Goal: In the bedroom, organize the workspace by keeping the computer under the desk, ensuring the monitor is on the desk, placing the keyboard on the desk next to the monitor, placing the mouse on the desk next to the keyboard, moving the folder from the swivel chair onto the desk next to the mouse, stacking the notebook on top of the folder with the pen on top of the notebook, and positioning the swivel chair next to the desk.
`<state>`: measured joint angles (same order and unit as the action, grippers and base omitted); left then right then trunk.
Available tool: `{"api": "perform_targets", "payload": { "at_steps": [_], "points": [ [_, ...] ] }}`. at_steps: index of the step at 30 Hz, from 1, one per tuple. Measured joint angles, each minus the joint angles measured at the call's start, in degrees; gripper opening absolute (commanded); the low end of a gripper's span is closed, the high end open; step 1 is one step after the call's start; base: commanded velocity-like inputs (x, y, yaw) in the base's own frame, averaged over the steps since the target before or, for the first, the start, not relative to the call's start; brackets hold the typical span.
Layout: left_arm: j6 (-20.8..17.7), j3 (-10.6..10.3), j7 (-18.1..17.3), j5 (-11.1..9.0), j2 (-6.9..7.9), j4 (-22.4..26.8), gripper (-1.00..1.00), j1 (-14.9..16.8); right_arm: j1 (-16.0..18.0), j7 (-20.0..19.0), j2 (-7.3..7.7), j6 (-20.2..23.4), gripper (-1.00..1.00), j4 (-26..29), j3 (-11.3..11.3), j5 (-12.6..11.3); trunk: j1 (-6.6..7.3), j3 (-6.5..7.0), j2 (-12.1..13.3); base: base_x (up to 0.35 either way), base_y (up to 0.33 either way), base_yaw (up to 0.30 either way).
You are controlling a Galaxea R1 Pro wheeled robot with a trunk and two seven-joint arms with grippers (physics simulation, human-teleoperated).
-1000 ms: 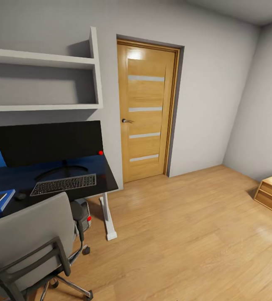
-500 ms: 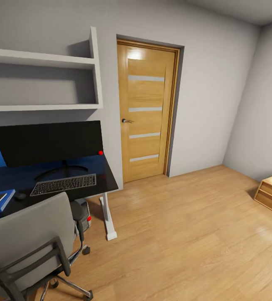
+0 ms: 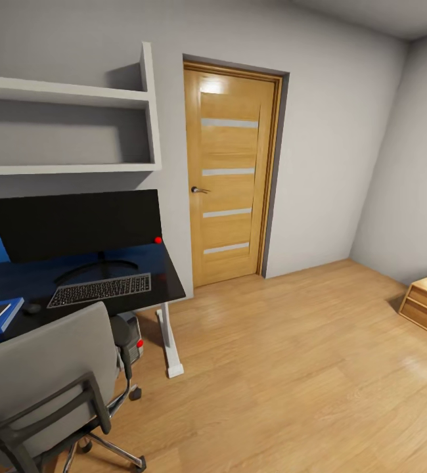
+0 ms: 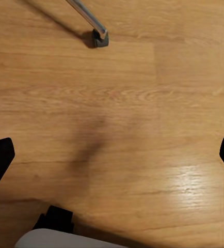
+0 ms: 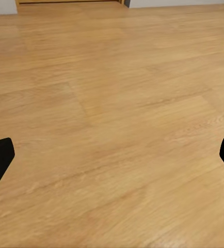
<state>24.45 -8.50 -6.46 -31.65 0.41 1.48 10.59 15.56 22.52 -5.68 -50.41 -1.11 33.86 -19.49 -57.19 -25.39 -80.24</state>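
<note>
The swivel chair (image 3: pixel 43 381) stands just in front of the tabletop (image 3: pixel 75 286); on castors it should roll easily, so I judge a push on its stiff backrest safest. Both end effectors, left (image 4: pixel 112 160) and right (image 5: pixel 112 160), hang spread open over bare floor. The computer (image 3: pixel 129 338) and white desk leg (image 3: pixel 167 341) nearby could block it.

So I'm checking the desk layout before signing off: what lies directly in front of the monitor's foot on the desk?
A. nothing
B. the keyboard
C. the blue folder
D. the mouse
B: in the head view the keyboard lies on the black desk just in front of the monitor and its curved foot.
</note>
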Motion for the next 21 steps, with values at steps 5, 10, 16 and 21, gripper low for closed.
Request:
{"api": "perform_targets", "payload": {
  "at_steps": [5,10,16,21],
  "points": [
    [0.00,0.04,0.00,-0.01,-0.19,0.00,1.00,0.00,0.00,0.00,0.00,0.00,1.00,0.00,-0.02,0.00,0.00,0.00,0.00,0.000,0.000,0.000],
    [0.00,0.04,0.00,0.00,-0.23,0.00,1.00,0.00,-0.02,0.00,0.00,-0.01,1.00,0.00,-0.01,0.00,0.00,0.00,0.00,0.000,0.000,0.000],
    [0.00,0.05,0.00,0.00,-0.24,0.00,1.00,0.00,0.02,0.00,0.00,0.00,1.00,0.00,-0.01,0.00,0.00,0.00,0.00,0.000,0.000,0.000],
    [0.00,0.05,0.00,0.00,-0.25,0.00,1.00,0.00,0.02,0.00,0.00,0.00,1.00,0.00,0.01,0.00,0.00,0.00,0.00,0.000,0.000,0.000]
  ]
}}
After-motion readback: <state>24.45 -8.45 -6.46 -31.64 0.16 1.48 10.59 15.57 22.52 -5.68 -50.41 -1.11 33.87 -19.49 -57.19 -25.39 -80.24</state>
